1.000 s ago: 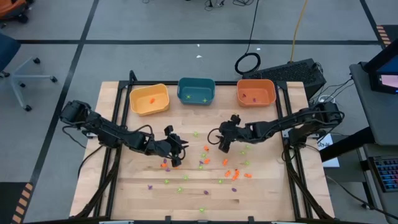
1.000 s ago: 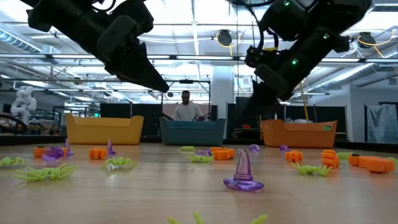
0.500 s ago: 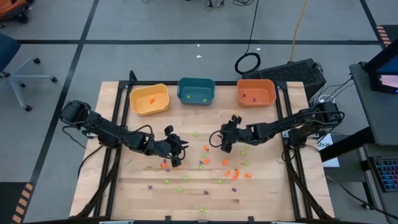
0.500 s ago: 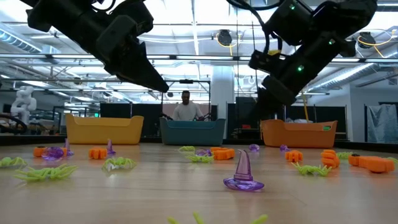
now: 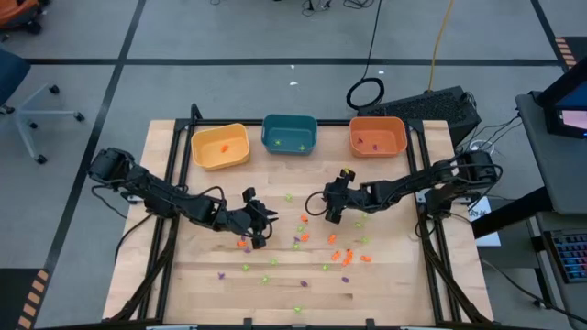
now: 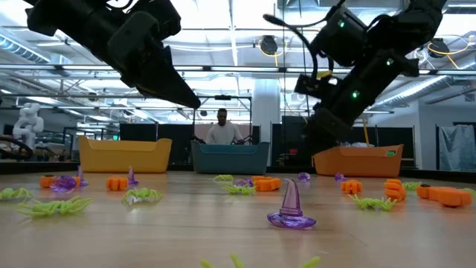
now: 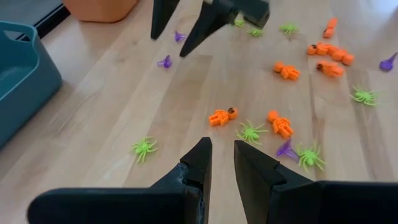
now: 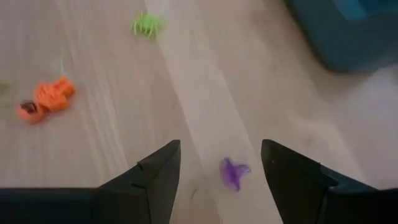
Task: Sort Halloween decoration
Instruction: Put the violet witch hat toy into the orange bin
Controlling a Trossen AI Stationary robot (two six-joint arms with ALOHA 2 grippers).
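Halloween trinkets [image 5: 341, 256] are lying mostly loose on the table [image 5: 404, 284], so we are judging the sorting as barely begun. We are seeing one orange piece in the yellow bin [image 5: 220, 147], green specks in the teal bin [image 5: 290, 134], and dark specks in the orange bin [image 5: 377, 137]; dozens are remaining.

We are holding the right gripper [image 8: 217, 163] with its jaws wide and empty; a purple trinket [image 8: 232, 173] is sitting on the table between them, slightly ahead.

We are holding the left gripper [image 7: 222, 163] with its jaws narrow, only a slim gap showing, nothing visible inside. An orange figure [image 7: 222, 116] and a green spider [image 7: 250, 132] are lying just ahead of its tips.
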